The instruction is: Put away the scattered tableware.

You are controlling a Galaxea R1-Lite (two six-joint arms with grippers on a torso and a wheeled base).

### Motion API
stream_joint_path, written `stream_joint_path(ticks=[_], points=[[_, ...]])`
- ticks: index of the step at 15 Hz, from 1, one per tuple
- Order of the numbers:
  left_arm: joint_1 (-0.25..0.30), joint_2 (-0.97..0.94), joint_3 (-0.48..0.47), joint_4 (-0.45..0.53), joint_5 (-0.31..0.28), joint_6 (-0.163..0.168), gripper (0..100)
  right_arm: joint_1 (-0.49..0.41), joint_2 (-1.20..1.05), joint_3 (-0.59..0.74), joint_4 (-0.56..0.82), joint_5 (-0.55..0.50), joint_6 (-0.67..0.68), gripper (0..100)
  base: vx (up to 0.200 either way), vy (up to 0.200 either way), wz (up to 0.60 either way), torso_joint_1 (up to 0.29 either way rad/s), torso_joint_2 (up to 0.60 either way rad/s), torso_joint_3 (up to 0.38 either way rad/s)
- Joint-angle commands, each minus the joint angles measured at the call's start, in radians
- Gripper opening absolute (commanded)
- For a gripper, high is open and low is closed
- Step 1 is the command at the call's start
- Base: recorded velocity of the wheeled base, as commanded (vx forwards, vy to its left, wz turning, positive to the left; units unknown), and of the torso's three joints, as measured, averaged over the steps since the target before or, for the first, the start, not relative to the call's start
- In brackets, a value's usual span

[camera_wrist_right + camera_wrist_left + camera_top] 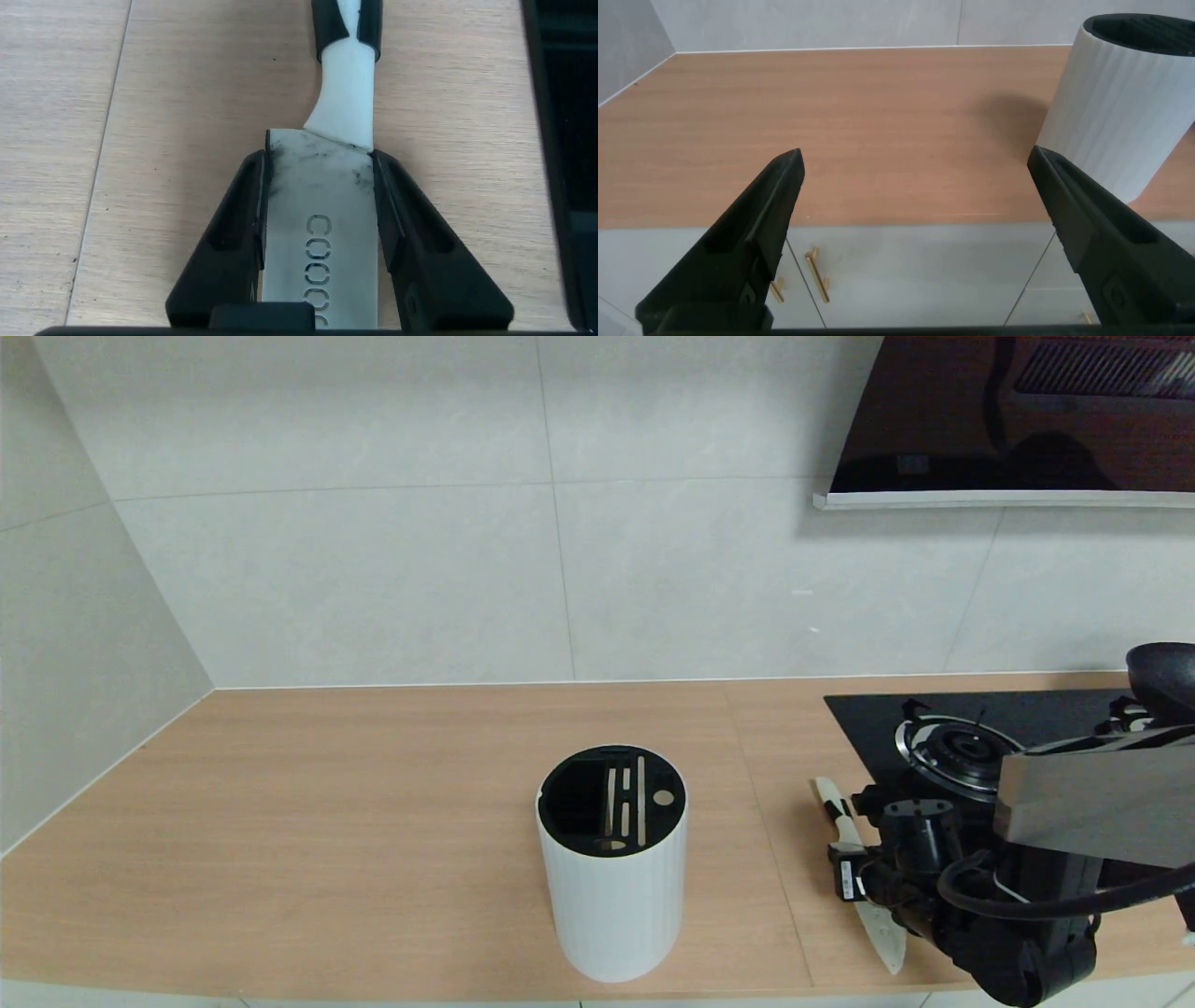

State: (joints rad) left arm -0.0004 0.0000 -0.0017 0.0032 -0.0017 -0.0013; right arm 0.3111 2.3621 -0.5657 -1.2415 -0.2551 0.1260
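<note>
- One knife lies flat on the counter near its front edge. The right gripper has its fingers closed against both edges of the blade, just behind the white handle.
- Also at the front edge, the left gripper hangs with fingers spread wide, holding nothing.
- Just beyond it the white holder stands upright, its slotted top free, well apart from the knife.
- Farthest back, the stove sits behind the knife.
- I'd judge the pickup is in hand. Next comes a lift, then turning the blade point-down to line it up over a slot.
</note>
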Motion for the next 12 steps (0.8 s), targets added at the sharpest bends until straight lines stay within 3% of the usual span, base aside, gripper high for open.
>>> stream_joint_path(ticks=[1, 7, 12], points=[[-0.001, 0.000, 0.000, 0.000, 0.000, 0.000, 100, 0.000, -0.061, 0.006, 0.000, -0.006, 0.001, 0, 0.000, 0.000, 0.00, 0.000, 0.00, 0.000], [0.000, 0.000, 0.000, 0.000, 0.000, 0.000, 100, 0.000, -0.382, 0.049, 0.010, -0.030, 0.000, 0, 0.000, 0.000, 0.00, 0.000, 0.00, 0.000], [0.000, 0.000, -0.003, -0.003, -0.001, 0.001, 100, 0.000, -0.466, 0.092, 0.002, -0.024, -0.006, 0, 0.000, 0.000, 0.00, 0.000, 0.00, 0.000]])
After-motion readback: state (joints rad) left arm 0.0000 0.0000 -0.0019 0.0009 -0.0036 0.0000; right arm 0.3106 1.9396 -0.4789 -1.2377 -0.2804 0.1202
